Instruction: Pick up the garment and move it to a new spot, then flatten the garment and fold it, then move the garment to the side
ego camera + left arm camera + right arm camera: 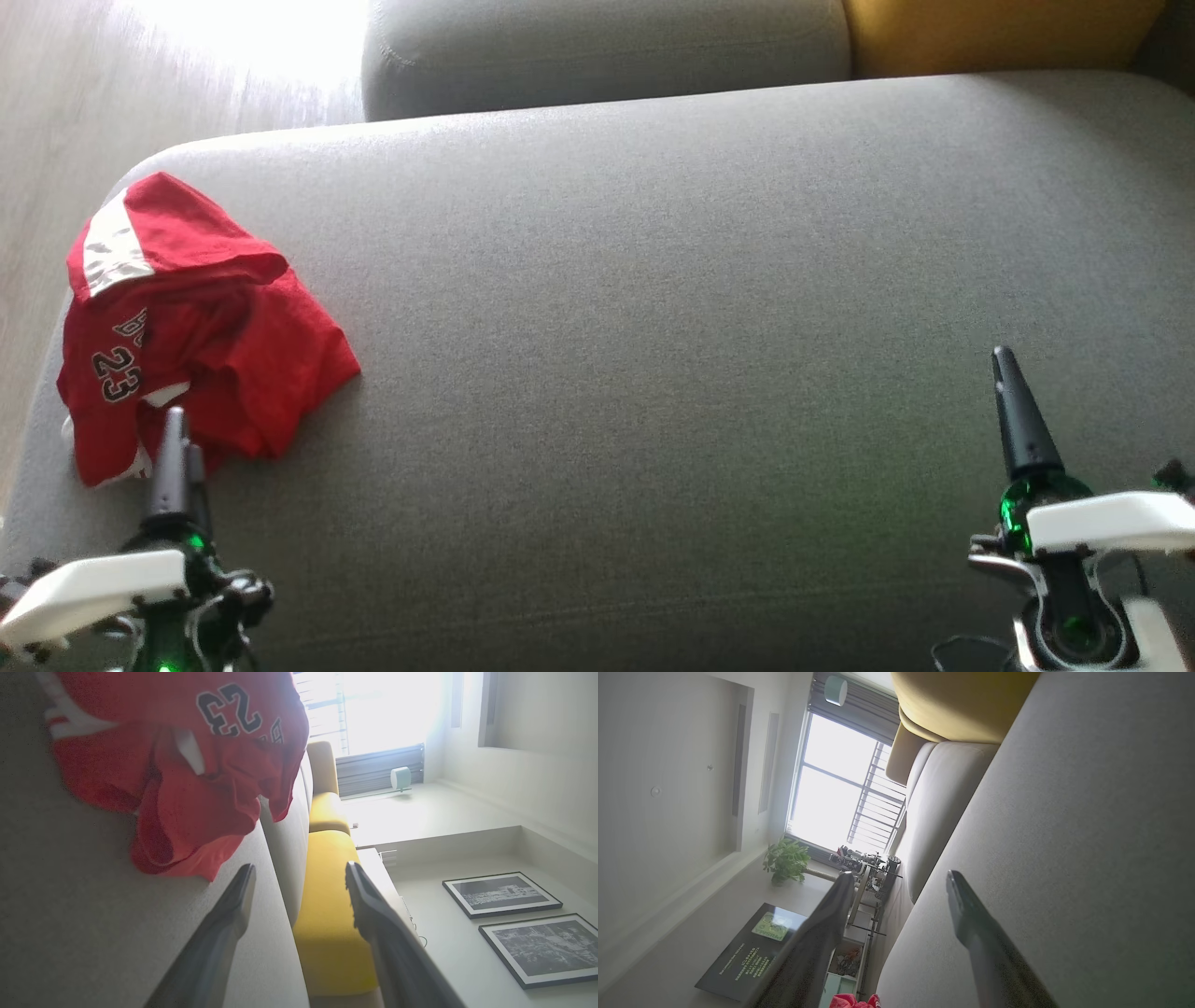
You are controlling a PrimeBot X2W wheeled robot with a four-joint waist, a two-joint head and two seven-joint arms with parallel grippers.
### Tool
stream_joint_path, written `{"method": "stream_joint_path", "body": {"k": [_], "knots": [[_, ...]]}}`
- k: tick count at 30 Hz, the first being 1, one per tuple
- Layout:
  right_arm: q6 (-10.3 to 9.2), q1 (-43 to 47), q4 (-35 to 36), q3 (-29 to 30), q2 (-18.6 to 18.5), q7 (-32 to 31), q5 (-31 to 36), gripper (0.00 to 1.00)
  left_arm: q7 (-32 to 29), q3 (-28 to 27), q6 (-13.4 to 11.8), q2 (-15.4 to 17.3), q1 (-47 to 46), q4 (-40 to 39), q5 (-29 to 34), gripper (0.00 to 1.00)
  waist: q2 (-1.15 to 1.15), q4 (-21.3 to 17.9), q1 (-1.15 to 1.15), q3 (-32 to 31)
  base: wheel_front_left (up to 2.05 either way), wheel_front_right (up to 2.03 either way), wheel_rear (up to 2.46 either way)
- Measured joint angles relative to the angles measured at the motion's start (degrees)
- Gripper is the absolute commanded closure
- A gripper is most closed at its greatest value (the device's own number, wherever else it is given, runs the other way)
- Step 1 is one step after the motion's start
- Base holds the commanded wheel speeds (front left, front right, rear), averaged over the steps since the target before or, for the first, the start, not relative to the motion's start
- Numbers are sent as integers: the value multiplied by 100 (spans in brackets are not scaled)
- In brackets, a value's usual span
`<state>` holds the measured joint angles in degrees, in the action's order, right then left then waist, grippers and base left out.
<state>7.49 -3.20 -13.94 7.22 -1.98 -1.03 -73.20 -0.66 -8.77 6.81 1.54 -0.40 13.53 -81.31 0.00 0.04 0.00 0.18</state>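
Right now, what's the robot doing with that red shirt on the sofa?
The robot looks ready to start. A crumpled red shirt with the number 23 lies in a heap at the left end of the grey sofa seat. The left gripper is open right beside the shirt's near edge, with nothing between its fingers. The right gripper is open too, far off over the seat's right side. Nothing is picked up or folded yet.
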Motion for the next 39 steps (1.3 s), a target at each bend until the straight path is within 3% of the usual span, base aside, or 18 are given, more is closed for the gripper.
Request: {"method": "stream_joint_path", "body": {"k": [19, 32, 39], "knots": [[0, -385, 889, -133, -1, 314, 2549, 0, 311, -67, -238, 1, -138, -1096, 1735, 0, 0, 21, 0, 45, 0, 0, 0], [0, -451, 956, -218, -2, 535, 4330, 0, 501, 489, -491, 4, -125, -1355, 3310, 0, 0, 44, 0, 61, 0, 0, 0], [0, -456, 912, -236, -4, 633, 4959, 0, 639, 818, -673, 14, -120, -1366, 4201, 0, 0, 61, 0, 72, 0, 0, 0]]}}
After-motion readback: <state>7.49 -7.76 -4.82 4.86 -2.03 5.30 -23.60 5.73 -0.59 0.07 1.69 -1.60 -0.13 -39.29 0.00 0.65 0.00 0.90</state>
